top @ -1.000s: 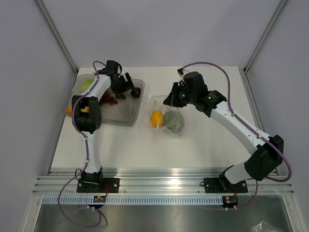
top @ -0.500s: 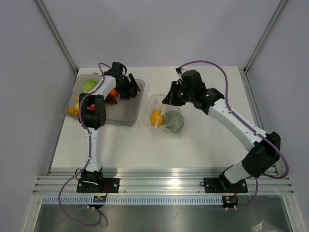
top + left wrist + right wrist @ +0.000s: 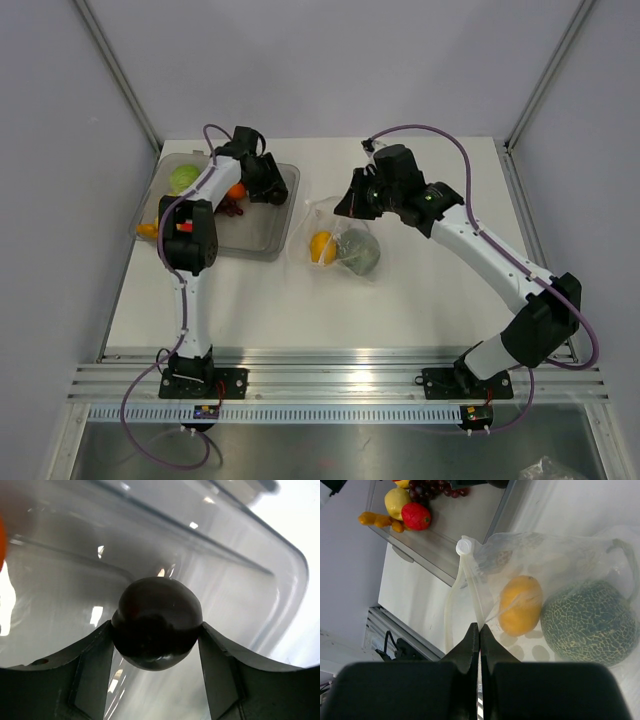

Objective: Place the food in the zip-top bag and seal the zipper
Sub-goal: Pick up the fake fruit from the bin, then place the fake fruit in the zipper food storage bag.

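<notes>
My left gripper [image 3: 270, 182] is down in the grey tray [image 3: 255, 240], shut on the dark brown ball [image 3: 157, 622], which sits between both fingers by the tray's far right wall. My right gripper [image 3: 345, 208] is shut on the whitish zipper strip [image 3: 470, 587] at the mouth of the clear zip-top bag [image 3: 345, 262] and holds that edge up. The bag [image 3: 560, 555] holds an orange fruit [image 3: 520, 605] and a green netted melon [image 3: 590, 622]. A yellow piece [image 3: 395, 501], a red piece [image 3: 416, 516], grapes [image 3: 427, 490] and a carrot [image 3: 382, 521] lie in the tray.
The tray stands at the table's back left and the bag lies just right of it. A green piece [image 3: 183, 177] and an orange piece [image 3: 236, 190] lie near my left arm. Metal rails [image 3: 340, 385] run along the near edge, and grey walls close in both sides.
My left gripper has swung right inside the tray and closed around the dark brown ball. My right gripper has shifted slightly left, still pinching the bag's mouth.
</notes>
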`<state>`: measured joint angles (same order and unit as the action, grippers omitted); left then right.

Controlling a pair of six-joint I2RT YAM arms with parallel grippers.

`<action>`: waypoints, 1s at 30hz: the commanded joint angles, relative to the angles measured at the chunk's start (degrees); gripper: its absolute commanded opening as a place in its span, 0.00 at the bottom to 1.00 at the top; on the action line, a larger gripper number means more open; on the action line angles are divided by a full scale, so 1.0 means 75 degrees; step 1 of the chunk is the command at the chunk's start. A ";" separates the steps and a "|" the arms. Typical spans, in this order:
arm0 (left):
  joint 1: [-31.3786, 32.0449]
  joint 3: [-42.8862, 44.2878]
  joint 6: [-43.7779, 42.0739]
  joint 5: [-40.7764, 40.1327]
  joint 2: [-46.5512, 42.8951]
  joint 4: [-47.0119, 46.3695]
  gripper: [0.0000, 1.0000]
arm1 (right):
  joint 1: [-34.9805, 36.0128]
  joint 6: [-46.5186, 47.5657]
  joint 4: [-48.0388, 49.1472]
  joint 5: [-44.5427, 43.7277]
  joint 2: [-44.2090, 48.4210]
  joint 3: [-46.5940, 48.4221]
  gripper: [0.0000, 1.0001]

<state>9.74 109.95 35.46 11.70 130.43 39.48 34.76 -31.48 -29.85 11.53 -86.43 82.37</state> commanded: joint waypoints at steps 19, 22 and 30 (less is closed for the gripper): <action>0.0493 -0.2776 -0.1951 0.1778 -0.6139 0.0676 0.31 | 0.0322 -0.0325 0.0651 0.0443 -0.0804 0.1146 0.00; 0.0926 -0.3128 -0.2010 0.2037 -0.6620 0.0806 0.31 | 0.0310 -0.0372 0.0686 0.0478 -0.0780 0.1123 0.00; 0.1877 -0.3784 -0.1611 0.2435 -0.6867 0.0478 0.32 | 0.0322 -0.0513 0.0652 0.0361 -0.0500 0.0901 0.00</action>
<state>22.81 82.81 22.55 27.00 80.07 45.34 36.49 -34.35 -27.66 14.22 -92.73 87.94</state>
